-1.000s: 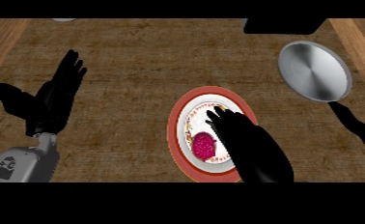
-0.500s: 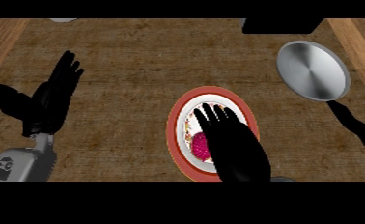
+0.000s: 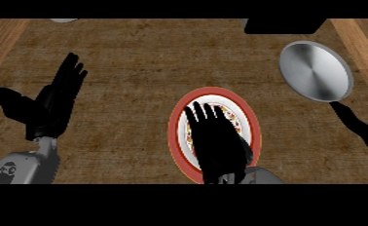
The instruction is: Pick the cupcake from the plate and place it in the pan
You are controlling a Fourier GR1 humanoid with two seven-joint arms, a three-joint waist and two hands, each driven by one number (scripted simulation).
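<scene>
Since the earlier frames, the right robot hand [image 3: 215, 142] has been carried leftward over the plate [image 3: 178, 122], so that the pink cupcake seen there before is now hidden beneath the palm. The left robot hand [image 3: 61, 96] has stayed where it was.

The worktop [image 3: 158, 59] is a brown wooden surface. At about two o'clock from the plate, well apart from it, lies the grey pan [image 3: 315, 70], its dark handle running down towards four o'clock. The plate, red-rimmed with a white centre, sits low at the middle.

The cupcake is judged to be still on the plate, under the right robot hand; it cannot be seen. It is expected to be light, soft and easily crushed, with frosting that smears, so hold is best taken low on the sides of the base.

The right robot hand is laid flat above the plate, fingers straight and pointing to twelve o'clock, nothing visibly held. The left robot hand rests open at the left edge, fingers up.
</scene>
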